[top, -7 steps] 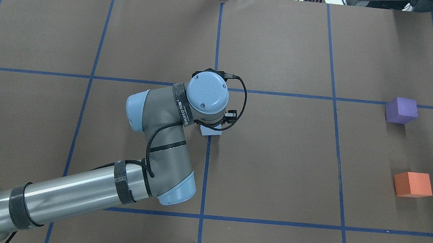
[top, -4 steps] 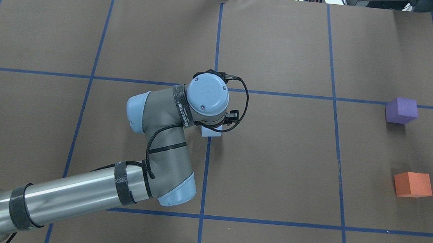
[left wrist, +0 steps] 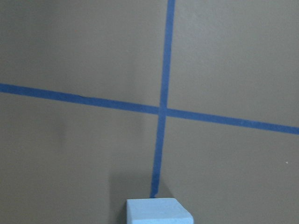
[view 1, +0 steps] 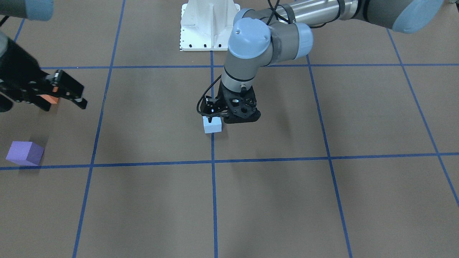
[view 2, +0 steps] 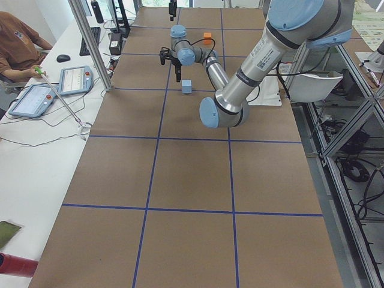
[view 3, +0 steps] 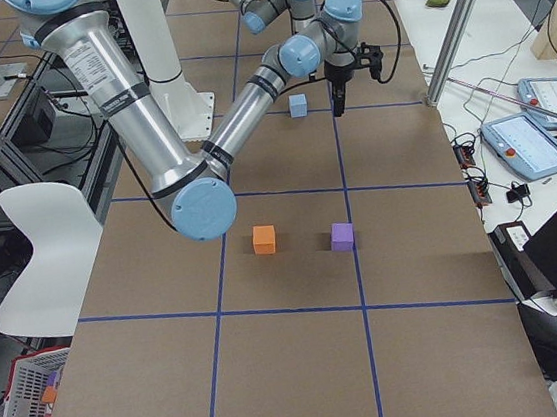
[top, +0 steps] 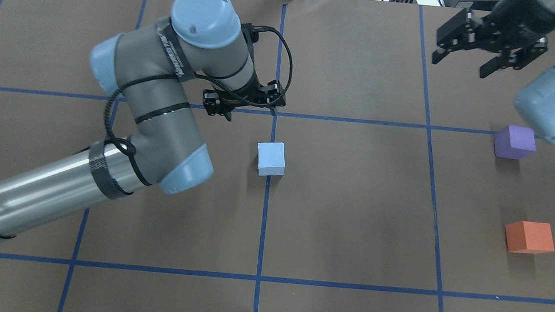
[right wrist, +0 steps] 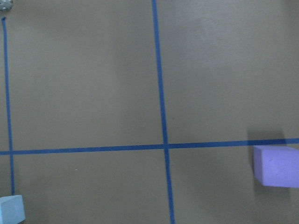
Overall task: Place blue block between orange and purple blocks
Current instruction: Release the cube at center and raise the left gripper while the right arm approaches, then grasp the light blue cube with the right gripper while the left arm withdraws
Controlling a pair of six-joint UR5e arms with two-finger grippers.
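Left gripper is lifting clear of the blue block and shifting toward 11 o'clock in the overhead view, leaving the block's top uncovered. Right gripper is entering at 1 o'clock, jaws spread.

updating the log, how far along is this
Partway: the left gripper has set the blue block down mid-table, far from the purple block and orange block. In hand: nothing; left gripper and right gripper are both empty. Still to do: grasp it and set it between them.
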